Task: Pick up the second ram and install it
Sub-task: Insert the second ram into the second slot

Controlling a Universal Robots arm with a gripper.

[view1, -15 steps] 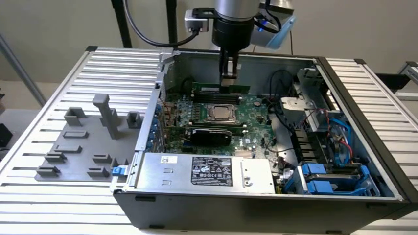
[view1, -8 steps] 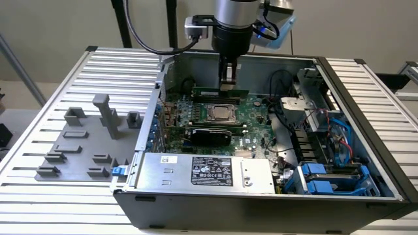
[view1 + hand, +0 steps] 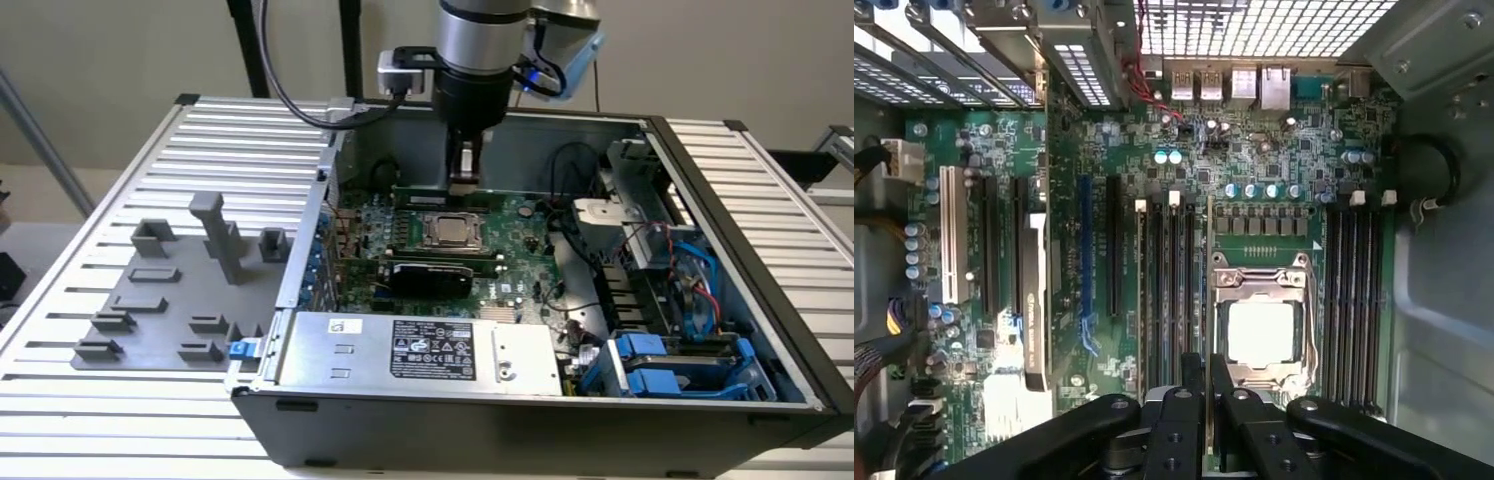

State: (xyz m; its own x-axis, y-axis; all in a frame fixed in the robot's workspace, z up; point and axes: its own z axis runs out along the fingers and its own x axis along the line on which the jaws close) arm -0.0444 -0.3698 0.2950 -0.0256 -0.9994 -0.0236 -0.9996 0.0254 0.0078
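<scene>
Arm (image 3: pixel 478 35) is showing as a brushed silver cylinder, well above the gripper (image 3: pixel 463 172). A black round wrist section (image 3: pixel 470 98) is sitting between the silver part and the gripper. A blue ring (image 3: pixel 545 78) with a pale grey cap (image 3: pixel 571 30) is sticking out higher up, to the exterior view's right of the gripper. A small grey box (image 3: pixel 402 70) is sitting on the wrist, above the gripper, to the exterior view's left. A thick black cable (image 3: pixel 274 75) is looping out near that box. In the wrist view the gripper is looking all black, with jointed link bars, round pivot screws (image 3: pixel 1120 405) and narrow fingers (image 3: pixel 1189 402).
</scene>
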